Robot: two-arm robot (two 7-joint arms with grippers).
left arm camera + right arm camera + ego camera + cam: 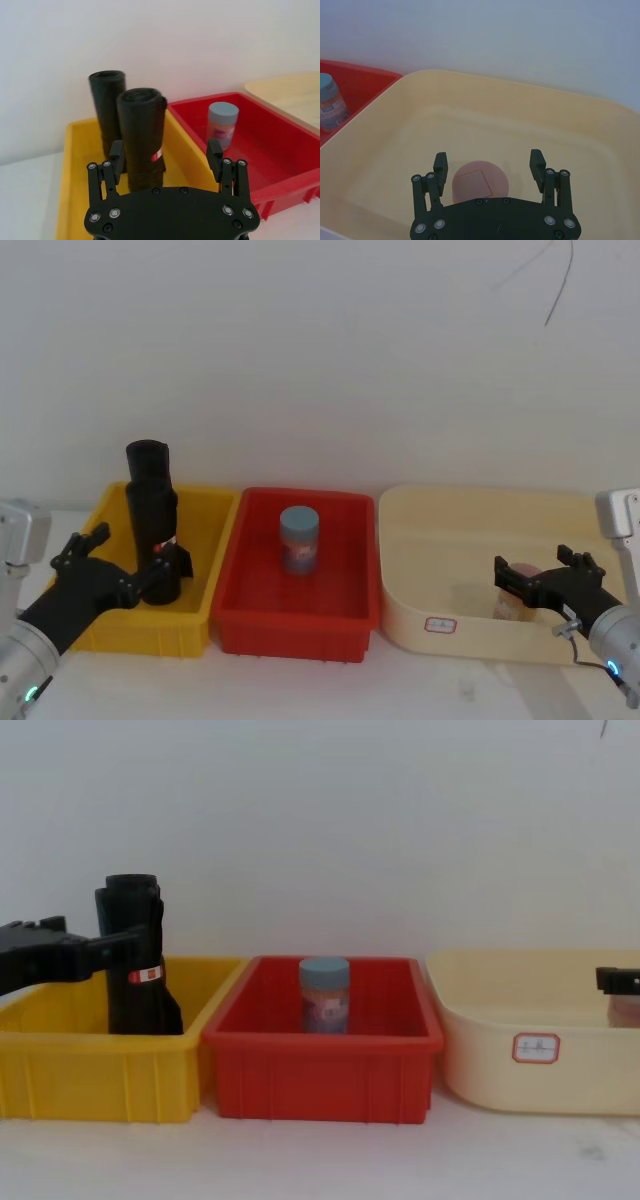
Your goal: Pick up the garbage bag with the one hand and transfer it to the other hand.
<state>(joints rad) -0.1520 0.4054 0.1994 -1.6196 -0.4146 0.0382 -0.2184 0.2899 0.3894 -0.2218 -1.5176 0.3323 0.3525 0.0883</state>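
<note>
The jaws of the left gripper (165, 150) are spread wide, with the bag (142, 130) still ahead of them. They are not pinching it yet. The bag is closer to one jaw than the other, but it is not between them yet. The jaws come in from the side, near the red and white band (157, 156). I think that is a good spot, because the roll is fat and firm there.

The bag stands up tall in the yellow bin (100, 1070). Standing up like that, it is easy to grab from the side. A thin roll (106, 105) stands just behind it, very close. The jaws should close on the bag alone and not catch the thin roll too.

Next to the yellow bin is a red bin (320, 1075) with a blue jar (324, 995) in it. All the bins sit on the counter (320, 1160).

The right gripper (488, 159) is well apart from the bag, over the cream tub (500, 1070) on the far side of the red bin. Its jaws are spread too and hold nothing. A pink cup (480, 182) sits in the tub just under them. I think these jaws are open so they are ready to take the bag.

The task looks like it is at its first step. The left jaws need to squeeze the bag, lift it out, and bring it toward the middle, where the right gripper can reach it.
</note>
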